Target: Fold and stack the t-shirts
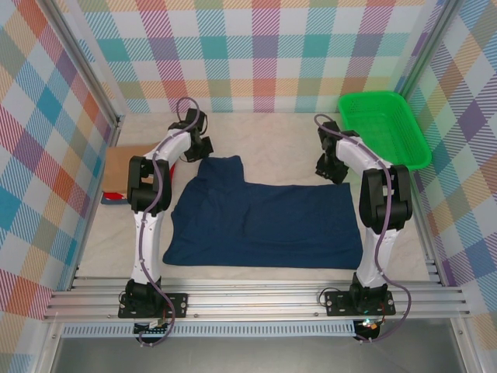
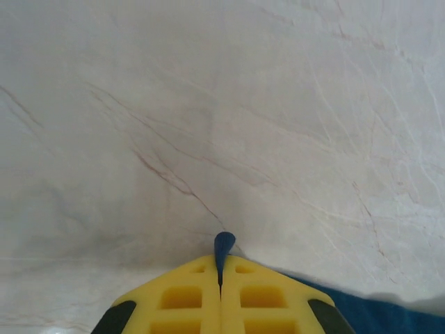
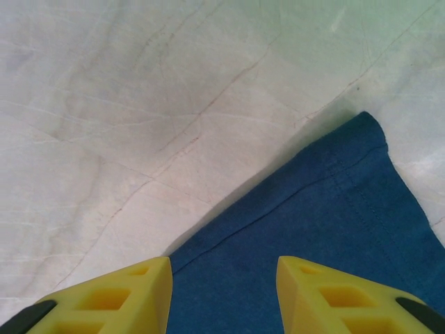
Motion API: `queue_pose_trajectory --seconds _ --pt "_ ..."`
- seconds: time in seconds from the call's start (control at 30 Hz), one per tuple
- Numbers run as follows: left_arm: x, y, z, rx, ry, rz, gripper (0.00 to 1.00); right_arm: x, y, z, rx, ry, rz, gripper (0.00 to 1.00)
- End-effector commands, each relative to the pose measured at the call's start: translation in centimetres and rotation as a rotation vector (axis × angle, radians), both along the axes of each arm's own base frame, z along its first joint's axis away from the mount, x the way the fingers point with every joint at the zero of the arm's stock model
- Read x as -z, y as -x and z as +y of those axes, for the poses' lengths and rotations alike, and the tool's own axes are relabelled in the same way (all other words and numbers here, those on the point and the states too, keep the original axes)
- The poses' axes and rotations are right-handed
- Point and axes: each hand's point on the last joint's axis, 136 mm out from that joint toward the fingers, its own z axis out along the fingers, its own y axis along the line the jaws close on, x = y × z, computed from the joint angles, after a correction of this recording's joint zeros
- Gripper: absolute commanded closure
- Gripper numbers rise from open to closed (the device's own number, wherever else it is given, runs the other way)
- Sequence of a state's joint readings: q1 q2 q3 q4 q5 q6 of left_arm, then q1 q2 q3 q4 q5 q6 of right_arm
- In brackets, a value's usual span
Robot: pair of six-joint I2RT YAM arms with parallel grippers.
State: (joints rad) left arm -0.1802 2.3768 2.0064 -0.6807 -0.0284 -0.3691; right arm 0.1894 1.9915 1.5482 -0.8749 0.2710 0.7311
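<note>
Left gripper (image 2: 221,270) is clenched on a small fold of the dark navy t-shirt (image 1: 264,225), at its far left corner. Right gripper (image 3: 222,278) stands released over the shirt's far right corner. The shirt lies spread on the desk (image 1: 272,136) between both arms

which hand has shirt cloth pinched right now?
The left hand: fingers shut with a nub of the navy t-shirt poking out between them. The right hand stands open above the edge.

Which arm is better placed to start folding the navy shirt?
Left, probably: the left end effector is shut on the shirt edge, ready to lift. The right end effector hovers open over a corner, gripping nothing.
</note>
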Motion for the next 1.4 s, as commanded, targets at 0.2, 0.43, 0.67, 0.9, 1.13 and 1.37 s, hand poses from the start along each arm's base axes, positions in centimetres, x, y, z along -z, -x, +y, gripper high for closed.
queue_pose_trajectory --seconds 0.2,0.43,0.67,0.9,1.13,1.37 --pt "-6.2 -1.8 5.0 -0.049 -0.138 -0.111 1.0 0.5 -1.5 0.3 -0.045 0.062 0.042 0.54" --pt "-6.4 -1.5 6.0 -0.054 -0.156 -0.106 1.0 1.3 -3.0 -0.1 0.031 0.084 0.058 0.53" --pt "-7.2 -1.2 7.1 -0.079 -0.174 -0.114 1.0 2.3 -2.9 -1.6 0.108 0.147 0.113 0.52" --pt "-7.8 -1.1 8.2 -0.109 -0.176 -0.12 1.0 2.5 -2.2 -3.0 0.139 0.199 0.151 0.52" --pt "-7.6 -1.2 7.4 -0.09 -0.132 -0.121 1.0 2.8 -4.5 -2.1 0.095 0.134 0.069 0.51" --pt "-7.1 -0.9 7.2 -0.087 -0.118 -0.108 1.0 0.6 -6.4 -1.3 0.089 0.099 -0.01 0.49"
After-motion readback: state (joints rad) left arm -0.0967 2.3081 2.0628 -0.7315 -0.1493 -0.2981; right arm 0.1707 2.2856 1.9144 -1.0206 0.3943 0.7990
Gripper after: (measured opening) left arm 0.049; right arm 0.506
